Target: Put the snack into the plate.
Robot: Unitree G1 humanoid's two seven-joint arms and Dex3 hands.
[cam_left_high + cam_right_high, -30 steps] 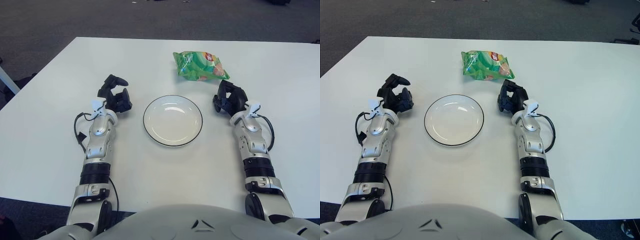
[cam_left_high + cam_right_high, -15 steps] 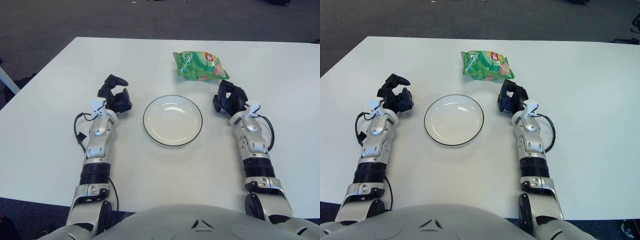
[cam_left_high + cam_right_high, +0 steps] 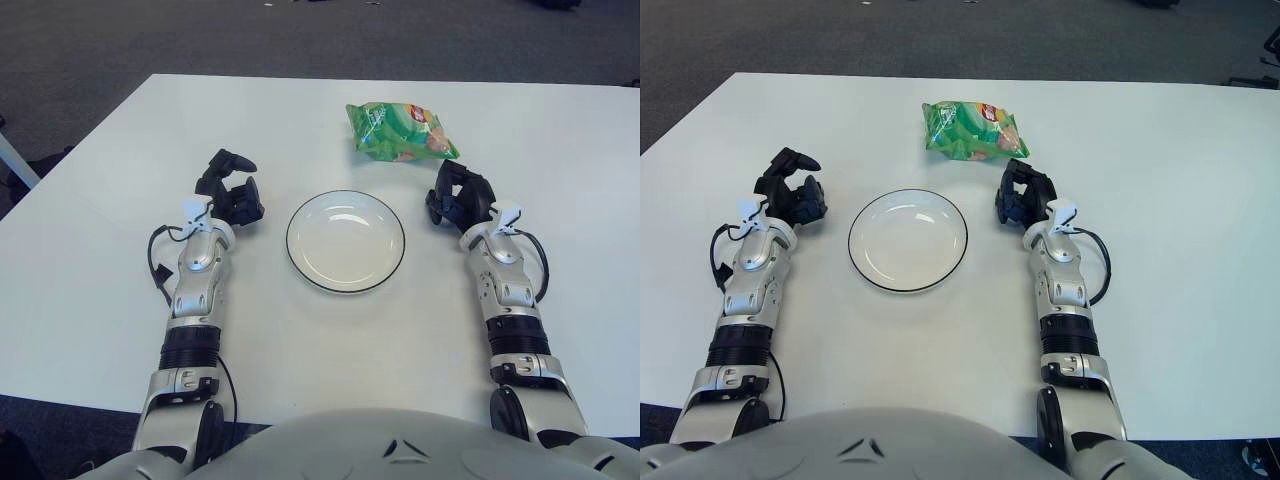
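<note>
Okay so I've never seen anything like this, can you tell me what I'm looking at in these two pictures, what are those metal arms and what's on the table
You are looking through the two eyes of a humanoid robot's head camera, aimed down at a white table. Both pictures show the same scene from spots slightly apart, which is why things sit a little shifted between them.

The two silver arms are the robot's own. Each ends in a black three-finger hand. The left hand shows to the left of a white plate with a dark rim, and the right hand shows to its right. The fingers of both are curled, and neither holds anything.

The plate has nothing in it. Beyond it, just past the right hand, lies a green snack bag. Nothing touches the bag.
</note>
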